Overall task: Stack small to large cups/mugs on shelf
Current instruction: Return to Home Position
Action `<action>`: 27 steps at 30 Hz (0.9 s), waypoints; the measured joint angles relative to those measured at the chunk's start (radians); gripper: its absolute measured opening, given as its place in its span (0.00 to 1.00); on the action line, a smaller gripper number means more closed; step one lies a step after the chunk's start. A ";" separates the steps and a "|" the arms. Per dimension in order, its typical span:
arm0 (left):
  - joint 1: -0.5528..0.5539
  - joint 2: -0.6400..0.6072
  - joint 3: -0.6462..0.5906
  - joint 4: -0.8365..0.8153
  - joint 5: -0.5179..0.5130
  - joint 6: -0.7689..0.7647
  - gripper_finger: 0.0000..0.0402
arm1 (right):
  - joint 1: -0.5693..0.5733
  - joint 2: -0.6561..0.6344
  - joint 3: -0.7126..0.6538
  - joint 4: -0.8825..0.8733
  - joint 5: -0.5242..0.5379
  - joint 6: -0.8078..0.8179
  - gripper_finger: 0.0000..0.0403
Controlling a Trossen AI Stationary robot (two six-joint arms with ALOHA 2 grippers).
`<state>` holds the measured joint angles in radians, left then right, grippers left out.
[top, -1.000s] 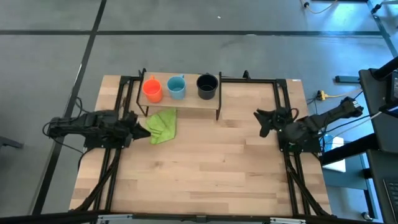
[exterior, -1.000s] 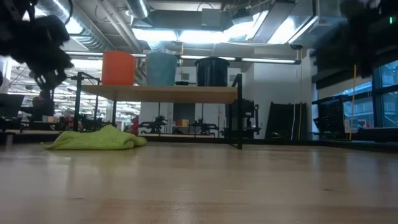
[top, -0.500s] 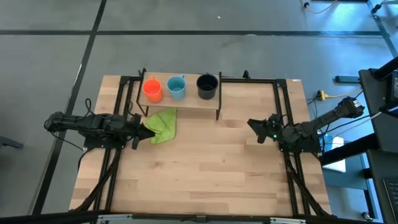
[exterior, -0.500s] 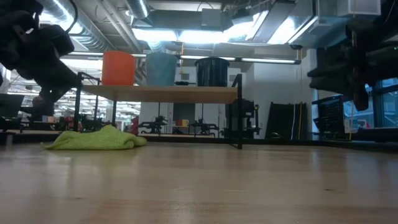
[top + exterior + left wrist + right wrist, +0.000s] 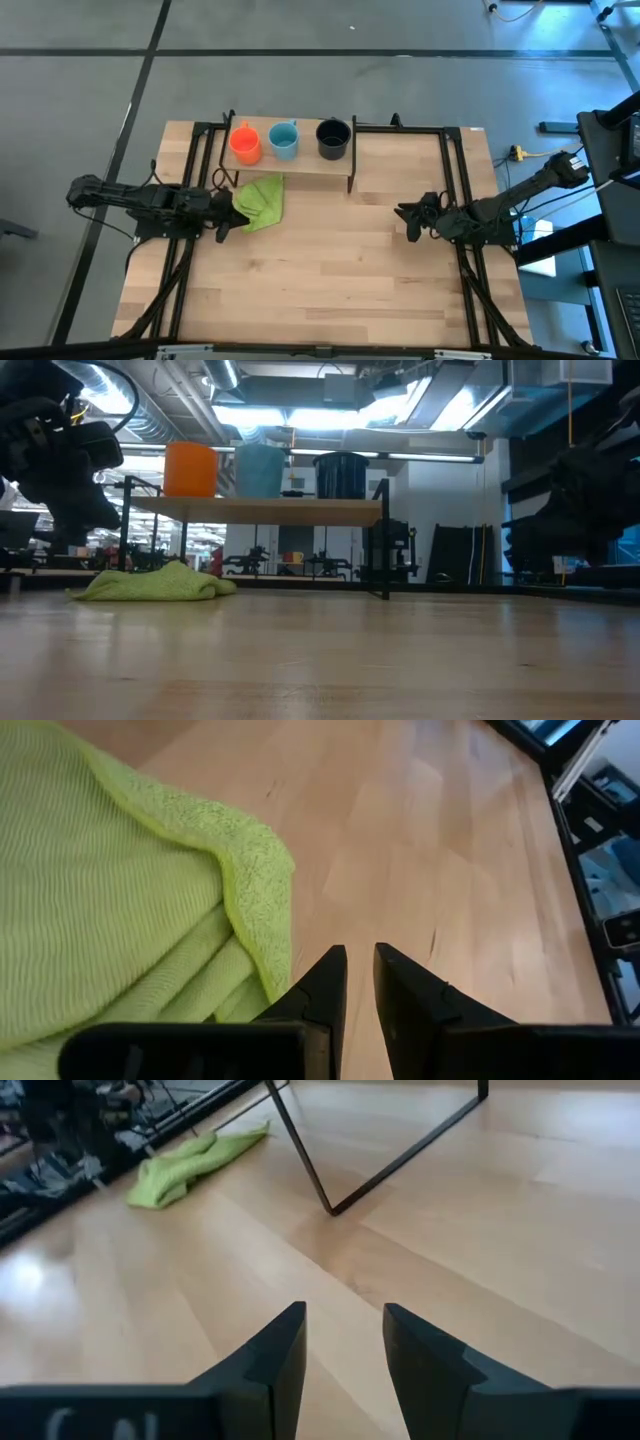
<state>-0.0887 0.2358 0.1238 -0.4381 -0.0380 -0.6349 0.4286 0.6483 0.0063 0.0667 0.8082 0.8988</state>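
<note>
- All 3 stand in a row on the shelf [image 5: 310, 168], small to large: orange mug [image 5: 245, 145], light blue mug [image 5: 284, 140], navy mug [image 5: 333, 139].
- Left gripper [image 5: 230, 220], before the shelf's orange end: narrow gap, empty.
- Right gripper [image 5: 404, 214], beyond the shelf's navy end: moderately apart, empty.
- Likely only parking the arms remains.

The middle and front of the bench [image 5: 330, 290] lie free between the left pincer [image 5: 225, 212] and the right pincer [image 5: 405, 215]. The green cloth [image 5: 262, 200] lies before the left part of the shelf [image 5: 300, 168], beside the left pincer. The orange mug [image 5: 244, 144], the light blue mug [image 5: 284, 139] and the navy mug [image 5: 333, 138] fill the shelf top. Under the shelf, between its thin legs, there is open room.
</note>
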 joint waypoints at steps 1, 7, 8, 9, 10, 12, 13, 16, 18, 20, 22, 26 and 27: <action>0.000 0.001 0.000 0.000 0.001 0.000 0.12 | 0.000 0.006 0.000 0.001 0.000 -0.018 0.34; 0.000 0.001 0.000 0.000 0.002 0.049 0.13 | 0.000 0.011 0.000 0.002 0.000 -0.039 0.34; 0.000 0.001 0.000 0.000 0.002 0.052 0.13 | 0.000 0.011 0.000 0.002 0.000 -0.039 0.34; 0.000 0.001 0.000 0.000 0.002 0.057 0.13 | 0.000 0.011 0.000 0.002 0.000 -0.041 0.34; 0.000 0.001 0.000 0.000 0.002 0.065 0.13 | 0.000 0.011 0.000 0.002 0.000 -0.041 0.34; 0.000 0.001 0.000 0.000 0.002 0.068 0.13 | 0.000 0.011 0.000 0.002 0.000 -0.039 0.34; 0.000 0.001 0.000 0.000 0.002 0.068 0.12 | 0.000 0.011 0.000 0.002 0.000 -0.039 0.34; 0.000 0.001 0.000 0.000 0.002 0.069 0.12 | 0.000 0.011 0.000 0.002 0.000 -0.041 0.34; 0.000 0.001 0.000 0.000 0.002 0.069 0.13 | 0.000 0.011 0.000 0.002 0.000 -0.039 0.34; 0.000 0.001 0.000 0.000 0.002 0.069 0.13 | 0.000 0.011 0.000 0.002 0.000 -0.040 0.34; 0.000 0.001 0.000 0.000 0.002 0.069 0.13 | 0.000 0.011 0.000 0.002 0.000 -0.041 0.34; 0.000 0.001 0.000 0.000 0.002 0.069 0.12 | 0.000 0.011 0.000 0.002 0.000 -0.040 0.34; 0.000 0.001 0.000 0.000 0.002 0.069 0.12 | 0.000 0.011 0.000 0.002 0.000 -0.041 0.34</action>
<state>-0.0883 0.2363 0.1234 -0.4378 -0.0360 -0.5655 0.4283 0.6590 0.0063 0.0689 0.8085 0.8577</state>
